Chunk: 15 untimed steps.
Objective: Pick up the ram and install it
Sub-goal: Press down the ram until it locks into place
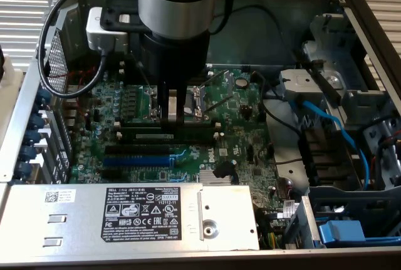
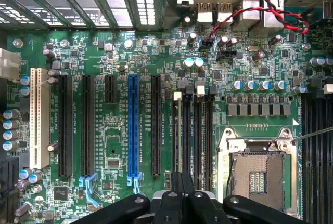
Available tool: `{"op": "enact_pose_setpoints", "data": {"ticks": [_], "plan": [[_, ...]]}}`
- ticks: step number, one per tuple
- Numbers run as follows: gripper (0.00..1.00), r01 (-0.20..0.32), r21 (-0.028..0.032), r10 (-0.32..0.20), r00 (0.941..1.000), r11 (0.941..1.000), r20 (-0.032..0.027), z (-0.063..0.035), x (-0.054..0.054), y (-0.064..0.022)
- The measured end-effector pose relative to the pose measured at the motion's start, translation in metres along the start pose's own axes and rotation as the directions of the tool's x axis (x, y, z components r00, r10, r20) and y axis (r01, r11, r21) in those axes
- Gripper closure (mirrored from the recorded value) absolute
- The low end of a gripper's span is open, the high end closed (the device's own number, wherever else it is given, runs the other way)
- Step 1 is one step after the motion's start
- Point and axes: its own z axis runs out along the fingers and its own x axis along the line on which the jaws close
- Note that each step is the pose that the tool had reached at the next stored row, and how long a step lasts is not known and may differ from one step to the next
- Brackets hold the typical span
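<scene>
Open grey metal computer case [image 1: 351,7], lying flat; large green motherboard [image 1: 244,148] fixed to its floor; silver power-supply box with a black printed label [image 1: 141,217] along the case's near edge in the exterior view.

Robot arm, grey cylindrical wrist with black gripper [image 1: 177,114], standing vertical over the middle of the motherboard; fingers drawn together, tips down at the memory slots beside the silver processor socket [image 1: 199,99].

The ram, a long thin dark-green circuit stick with a whitish label [image 1: 153,136], lying lengthwise in the row of long black memory slots [image 1: 188,137], directly under the fingertips; not pinched; whether it is fully seated cannot be told.

Wrist view: gripper [image 2: 182,195] closed narrow over the memory slots [image 2: 200,135]; ram edge [image 2: 177,130] in the slot ahead of the fingers; blue expansion slot [image 2: 133,130] several slots away; processor socket [image 2: 257,167] on the other side.

Red and black wires [image 2: 260,13] near the rear ports.
</scene>
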Motion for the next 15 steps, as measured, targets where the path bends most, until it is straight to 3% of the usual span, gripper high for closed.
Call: {"op": "enact_pose_setpoints", "data": {"ticks": [15], "plan": [[0.89, 0.0, 0.0002, 0.0, 1.0, 1.0, 0.001, -0.0018, -0.0001, 0.0]]}}
